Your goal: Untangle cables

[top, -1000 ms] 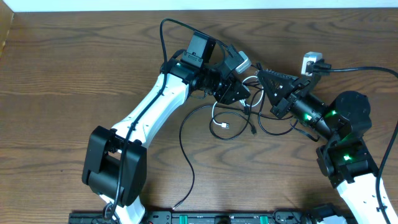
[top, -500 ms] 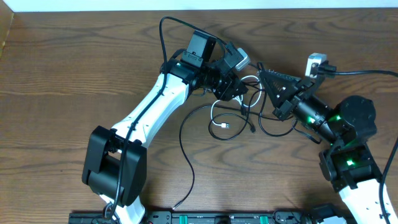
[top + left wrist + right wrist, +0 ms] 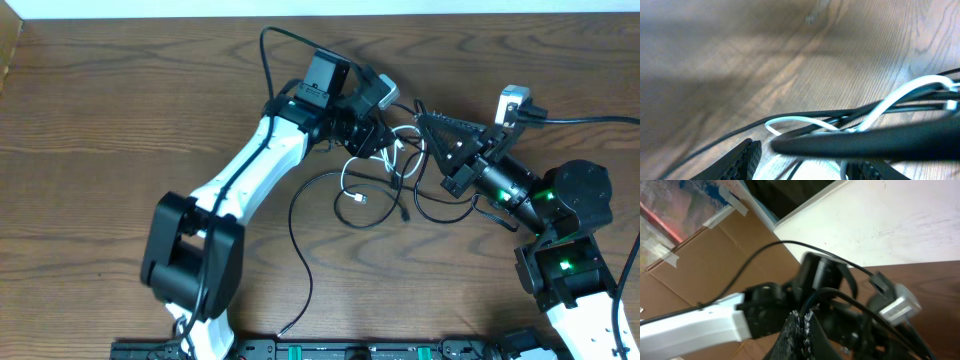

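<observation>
Here, the right fingers (image 3: 800,330) clench the black cable (image 3: 292,212) at two o'clock; left fingers (image 3: 742,160) stand spread around the white cable (image 3: 890,102).

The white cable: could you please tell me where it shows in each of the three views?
Overhead: the white cable loops near the picture's centre.
Left wrist: the white cable curves across the right half, above the table.
Right wrist: not visible.
Shared landmark: the black cable, tangled with it in the overhead and left wrist views.
</observation>
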`<state>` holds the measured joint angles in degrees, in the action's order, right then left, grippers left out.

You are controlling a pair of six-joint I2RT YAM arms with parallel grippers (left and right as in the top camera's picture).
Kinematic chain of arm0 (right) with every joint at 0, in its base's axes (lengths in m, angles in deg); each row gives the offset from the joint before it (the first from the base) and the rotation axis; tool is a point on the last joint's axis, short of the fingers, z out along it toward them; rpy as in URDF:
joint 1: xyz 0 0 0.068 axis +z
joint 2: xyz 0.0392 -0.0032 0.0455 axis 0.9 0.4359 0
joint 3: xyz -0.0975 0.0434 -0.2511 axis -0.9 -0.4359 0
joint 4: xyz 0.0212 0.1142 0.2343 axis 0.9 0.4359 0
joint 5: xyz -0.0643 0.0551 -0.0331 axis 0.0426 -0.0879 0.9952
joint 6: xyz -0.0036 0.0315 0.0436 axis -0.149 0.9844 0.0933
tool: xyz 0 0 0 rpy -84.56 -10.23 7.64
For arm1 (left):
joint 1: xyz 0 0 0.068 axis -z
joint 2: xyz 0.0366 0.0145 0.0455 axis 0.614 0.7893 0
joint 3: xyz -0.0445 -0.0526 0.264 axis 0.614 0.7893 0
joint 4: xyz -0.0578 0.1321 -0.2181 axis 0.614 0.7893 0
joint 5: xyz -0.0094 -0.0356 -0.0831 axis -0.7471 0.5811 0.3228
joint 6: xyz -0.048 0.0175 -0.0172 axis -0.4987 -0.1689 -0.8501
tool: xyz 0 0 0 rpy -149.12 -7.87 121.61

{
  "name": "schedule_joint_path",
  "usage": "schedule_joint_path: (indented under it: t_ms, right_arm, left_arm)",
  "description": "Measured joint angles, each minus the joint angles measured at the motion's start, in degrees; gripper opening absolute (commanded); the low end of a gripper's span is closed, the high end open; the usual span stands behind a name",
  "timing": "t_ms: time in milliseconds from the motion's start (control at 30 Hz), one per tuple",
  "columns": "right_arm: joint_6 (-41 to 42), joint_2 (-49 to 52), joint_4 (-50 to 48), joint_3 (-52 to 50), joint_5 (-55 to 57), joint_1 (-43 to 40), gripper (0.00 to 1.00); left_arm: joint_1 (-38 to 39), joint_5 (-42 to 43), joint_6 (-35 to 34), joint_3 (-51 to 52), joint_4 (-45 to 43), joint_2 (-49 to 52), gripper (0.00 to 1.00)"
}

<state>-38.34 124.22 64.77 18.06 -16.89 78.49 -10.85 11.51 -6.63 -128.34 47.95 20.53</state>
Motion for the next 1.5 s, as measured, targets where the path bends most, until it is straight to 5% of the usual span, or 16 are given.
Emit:
schedule_joint_path:
  t_ms: [533, 767, 1033, 1300, 1333, 1433, 1500]
  right_arm:
    - [0.22, 0.0, 0.28, 0.0, -0.46, 0.0, 0.01]
    - [0.22, 0.0, 0.66, 0.0, -0.28, 0.0, 0.01]
    - [0.22, 0.0, 0.66, 0.0, -0.22, 0.0, 0.01]
    - [-0.72, -0.11, 11.3, -0.04, 5.07, 0.0, 0.02]
    - [-1.2, -0.09, 13.22, -0.09, 6.19, 0.02, 0.13]
    - [-2.91, 0.7, 17.53, -0.11, 9.68, 0.02, 0.91]
    - [-3.87, 1.84, 19.41, -0.11, 11.76, 0.07, 0.99]
  left_arm:
    - [-0.17, 3.56, -1.25, 0.02, -0.24, 3.08, 0.56]
    - [-2.47, 2.47, -3.61, 0.04, -0.22, 3.08, 0.08]
    - [-3.28, 2.05, -5.4, 0.04, -0.39, 3.08, 0.07]
    - [-5.77, -10.36, -8.96, 0.07, 0.0, 2.43, 0.07]
    - [-6.8, -10.99, -9.09, 0.11, 0.13, 1.9, 0.07]
    - [-9.75, -11.21, -9.6, 0.28, 0.31, -0.59, 0.07]
    - [-11.34, -11.15, -9.92, 0.33, 0.44, -3.02, 0.07]
